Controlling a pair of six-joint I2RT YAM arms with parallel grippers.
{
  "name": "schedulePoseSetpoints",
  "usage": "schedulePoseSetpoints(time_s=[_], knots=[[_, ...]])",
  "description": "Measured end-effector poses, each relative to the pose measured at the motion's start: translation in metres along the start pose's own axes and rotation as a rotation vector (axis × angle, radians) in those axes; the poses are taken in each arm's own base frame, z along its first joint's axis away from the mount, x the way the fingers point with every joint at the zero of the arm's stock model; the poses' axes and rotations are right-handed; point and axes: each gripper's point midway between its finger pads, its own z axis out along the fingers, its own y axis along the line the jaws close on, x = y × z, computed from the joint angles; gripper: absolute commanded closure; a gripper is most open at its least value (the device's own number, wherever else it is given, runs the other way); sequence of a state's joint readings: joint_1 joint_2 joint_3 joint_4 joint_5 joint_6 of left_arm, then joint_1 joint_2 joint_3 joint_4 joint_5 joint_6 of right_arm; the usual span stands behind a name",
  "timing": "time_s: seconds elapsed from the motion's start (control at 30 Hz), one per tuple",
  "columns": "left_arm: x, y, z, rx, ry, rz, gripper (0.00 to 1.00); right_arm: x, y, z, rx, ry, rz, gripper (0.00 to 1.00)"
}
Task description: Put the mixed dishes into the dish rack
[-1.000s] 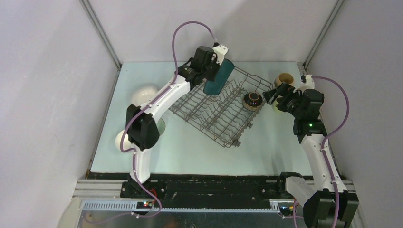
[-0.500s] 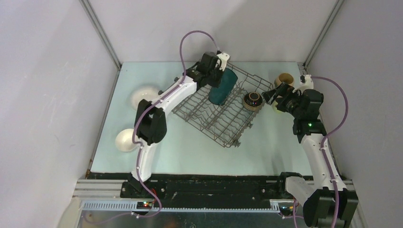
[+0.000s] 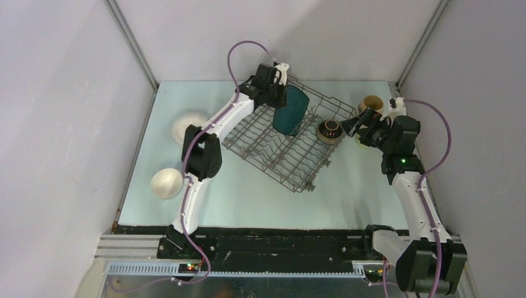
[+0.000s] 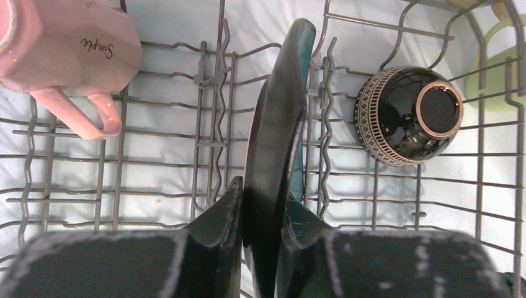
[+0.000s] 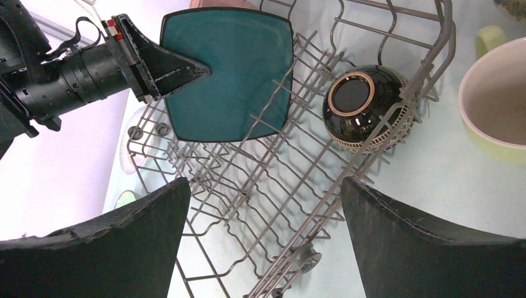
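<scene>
Two claws: the left claw (image 4: 263,198) clamps the teal plate (image 4: 279,124) on edge, so it can slot between tines of the rack (image 3: 273,152) beneath; the right claw (image 5: 265,186) gapes empty, facing the rack.

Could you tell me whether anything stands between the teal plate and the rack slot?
Nothing visible does. The left gripper holds the plate on edge over bare tines; the bowl and mug sit to either side.
</scene>
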State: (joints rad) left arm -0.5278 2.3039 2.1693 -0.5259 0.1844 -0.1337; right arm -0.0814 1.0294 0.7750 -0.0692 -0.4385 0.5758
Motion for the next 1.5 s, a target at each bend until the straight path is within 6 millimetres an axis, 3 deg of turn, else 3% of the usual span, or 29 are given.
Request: schedulePoseSetpoints(time_s=[0.17, 0.2, 0.23, 0.3, 0.53, 1.07, 1.23, 1.33, 1.43, 1.5], knots=[[-0.006, -0.004, 0.004, 0.024, -0.024, -0.047, 0.75, -0.001, 0.000, 0.000, -0.003, -0.002, -0.001, 0.07], [-0.007, -0.005, 0.004, 0.031, -0.029, -0.048, 0.71, -0.001, 0.000, 0.000, -0.003, -0.002, -0.001, 0.07], [-0.007, -0.005, 0.005, 0.031, -0.032, -0.047, 0.58, -0.001, 0.000, 0.000, -0.003, -0.002, -0.001, 0.07], [-0.009, -0.005, 0.006, 0.035, -0.038, -0.059, 0.43, -0.001, 0.000, 0.000, -0.003, -0.002, -0.001, 0.07], [-0.015, -0.010, 0.006, 0.055, -0.061, -0.083, 0.24, 0.001, -0.001, 0.000, -0.003, 0.002, 0.002, 0.07], [-0.008, -0.004, 0.006, 0.041, -0.033, -0.094, 0.26, 0.001, 0.000, 0.000, -0.009, 0.001, 0.000, 0.06], [-0.005, 0.005, 0.008, -0.009, -0.033, -0.094, 0.20, 0.001, -0.004, 0.001, 0.012, -0.007, 0.009, 0.01], [0.008, 0.017, 0.006, -0.073, -0.012, -0.099, 0.18, 0.000, -0.014, 0.001, 0.072, -0.021, 0.030, 0.01], [0.021, 0.026, 0.000, -0.120, 0.013, -0.105, 0.17, 0.008, -0.028, 0.002, 0.176, -0.019, 0.051, 0.02], [0.025, 0.031, -0.008, -0.146, 0.017, -0.107, 0.17, 0.024, -0.031, 0.003, 0.245, 0.009, 0.055, 0.04]])
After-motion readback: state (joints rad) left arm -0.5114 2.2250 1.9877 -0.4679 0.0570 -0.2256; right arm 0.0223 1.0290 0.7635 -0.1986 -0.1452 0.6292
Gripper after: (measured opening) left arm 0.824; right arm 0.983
